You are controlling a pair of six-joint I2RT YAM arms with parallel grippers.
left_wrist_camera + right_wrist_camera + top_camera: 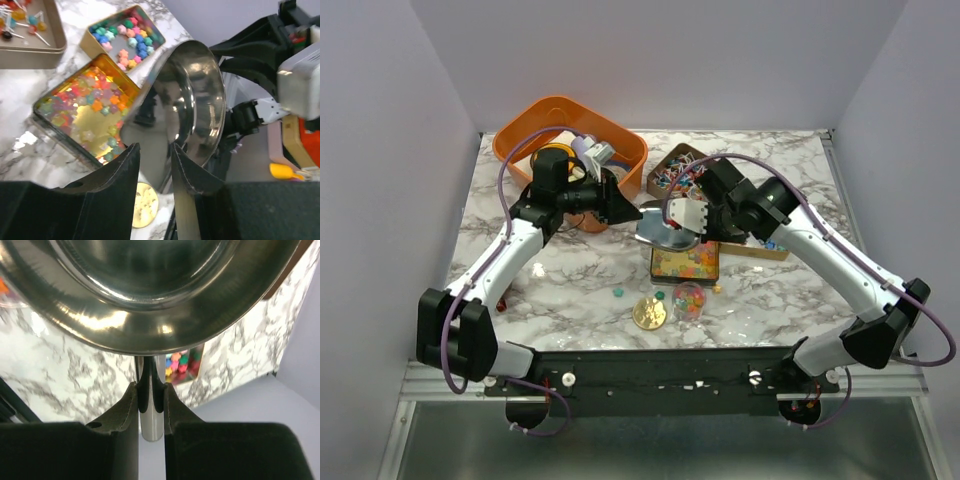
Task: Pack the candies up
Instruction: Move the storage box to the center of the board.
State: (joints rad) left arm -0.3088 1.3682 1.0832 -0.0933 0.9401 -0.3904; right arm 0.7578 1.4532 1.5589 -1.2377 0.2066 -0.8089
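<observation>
Candies (85, 107): bright star-shaped sweets lying in a gold tin (56, 134), just below the tilted steel scoop (192, 95).
Right gripper (151, 400): pinching the scoop's handle, which runs back toward the right arm.
Left gripper (154, 161): fingers part-spread astride the scoop's rim; whether they clamp it cannot be told.
Hidden: from overhead the scoop masks the tin's far end.

I work in a lab test booth: plain pale walls (670, 60) box in my marble-print table (770, 310) at nine, twelve and three o'clock, and my left arm (505, 255) and right arm (830, 255) are bolted to a black rail (660, 372) on an aluminium frame (430, 382) at six.
</observation>
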